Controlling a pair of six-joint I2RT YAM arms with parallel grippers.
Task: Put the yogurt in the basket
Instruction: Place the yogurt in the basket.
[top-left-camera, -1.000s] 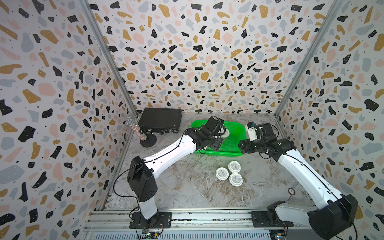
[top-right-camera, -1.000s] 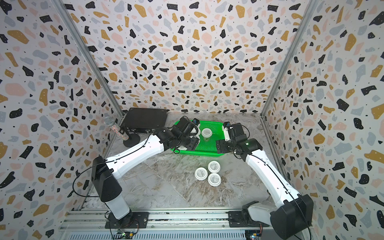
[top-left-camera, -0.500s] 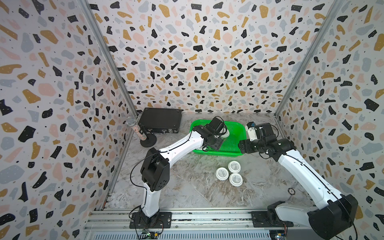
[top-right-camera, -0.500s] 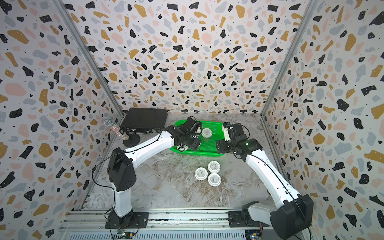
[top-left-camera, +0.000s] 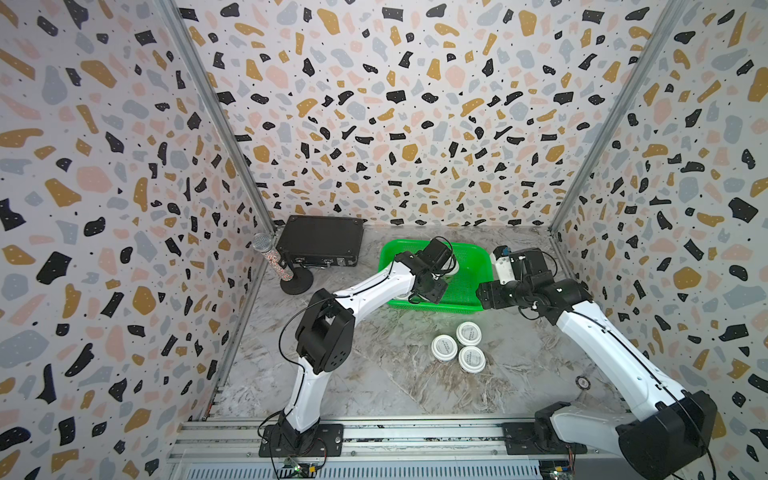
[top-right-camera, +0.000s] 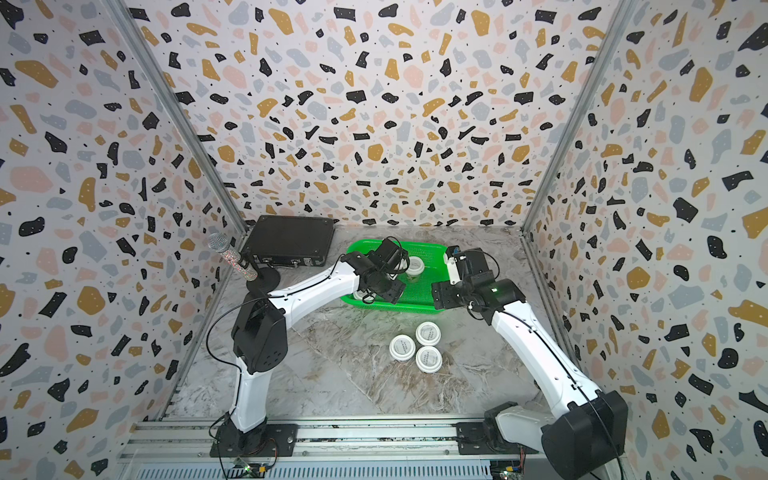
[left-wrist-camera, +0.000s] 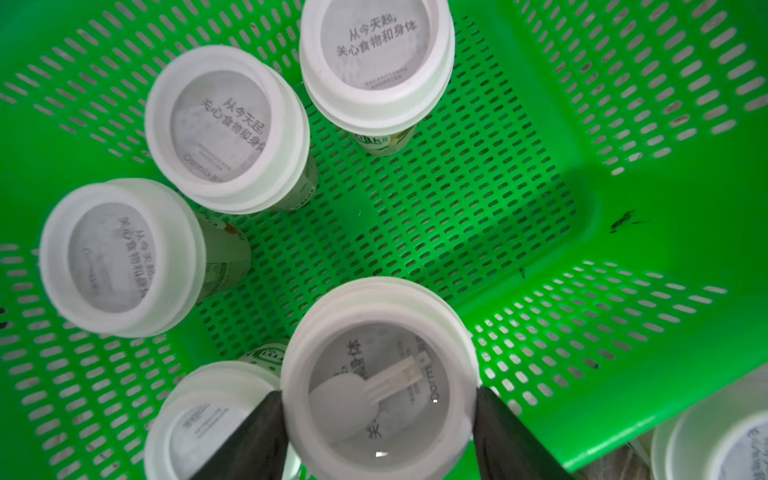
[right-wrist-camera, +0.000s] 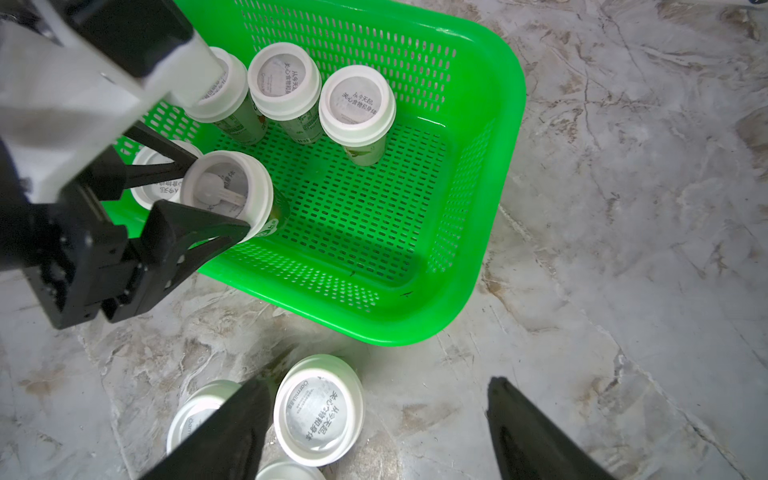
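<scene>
The left gripper is clamping one yogurt cup by its lid rim, fingers pressing both sides, and is holding it inside the green basket toward the 6 o'clock wall; whether its base is touching the mesh floor I cannot tell. Beside it four other cups are standing upright in the basket. At 6 o'clock from the basket three more cups are sitting together, touching, on the marble tabletop. The right gripper is hovering above them, at the basket's 4 o'clock corner, spread wide and gripping nothing.
</scene>
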